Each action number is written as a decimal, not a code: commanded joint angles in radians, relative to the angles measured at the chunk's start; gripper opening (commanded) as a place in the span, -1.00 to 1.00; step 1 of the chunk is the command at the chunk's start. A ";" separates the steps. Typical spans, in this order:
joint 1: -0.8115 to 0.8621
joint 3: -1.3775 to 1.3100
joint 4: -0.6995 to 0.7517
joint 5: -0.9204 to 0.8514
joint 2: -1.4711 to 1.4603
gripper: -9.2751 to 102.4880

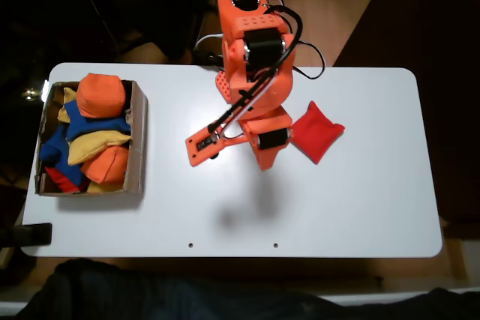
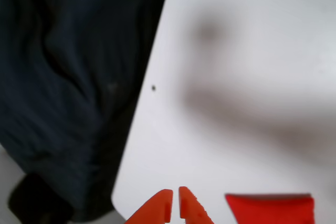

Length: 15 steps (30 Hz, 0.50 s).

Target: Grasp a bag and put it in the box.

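While the gripper [image 2: 175, 203] hangs with fingers nearly together, holding nothing, the red beanbag [image 1: 316, 131] lies on the white table [image 1: 352, 200] at its three o'clock, well apart from the cardboard box [image 1: 137, 140].

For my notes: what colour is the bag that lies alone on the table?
Plain bright red. The bag shows best in the fixed view.

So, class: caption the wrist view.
Nearly shut gripper above the white table, the red bag just beside it.
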 commanded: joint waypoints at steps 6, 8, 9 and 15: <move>-0.160 -0.029 0.015 -0.005 -0.037 -0.83; -0.198 -0.028 0.017 -0.005 -0.046 -0.83; -0.215 -0.028 0.017 -0.005 -0.051 -0.83; -0.291 -0.020 0.017 -0.002 -0.089 -0.83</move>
